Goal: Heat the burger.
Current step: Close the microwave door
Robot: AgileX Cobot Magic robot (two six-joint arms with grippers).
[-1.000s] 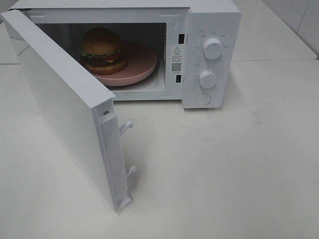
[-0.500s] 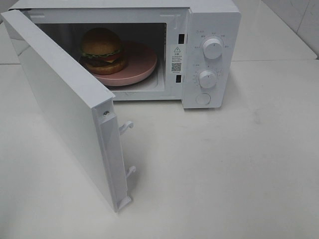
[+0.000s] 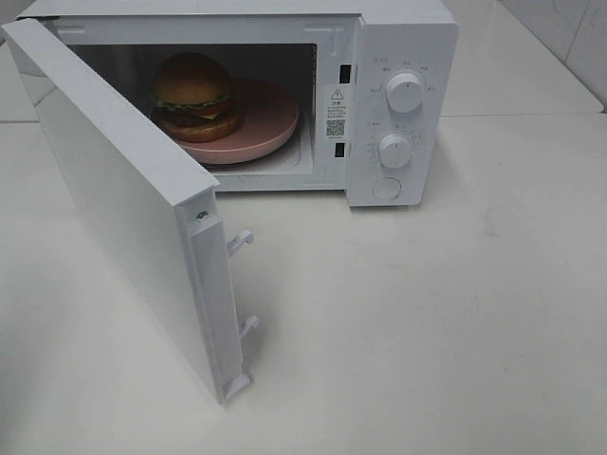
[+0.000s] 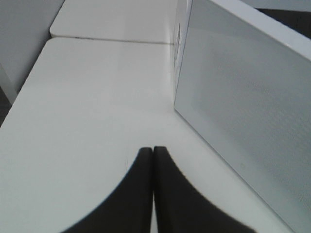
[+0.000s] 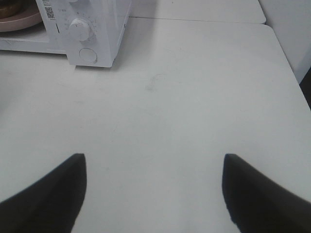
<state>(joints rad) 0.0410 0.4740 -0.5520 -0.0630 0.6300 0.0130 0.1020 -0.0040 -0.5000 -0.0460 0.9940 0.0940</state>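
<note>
One door (image 3: 123,190) is standing wide open, its free edge jutting forward over the table (image 3: 455,322). Left gripper (image 4: 153,151) is hovering beside the door's outer face, fingers pressed together; right gripper (image 5: 153,158) is hanging over open table, fingers spread apart. The burger (image 3: 194,95) is sitting on the pink plate (image 3: 270,118) inside the microwave (image 3: 403,38).

High camera and both wrists toward microwave (image 3: 403,123)
</note>
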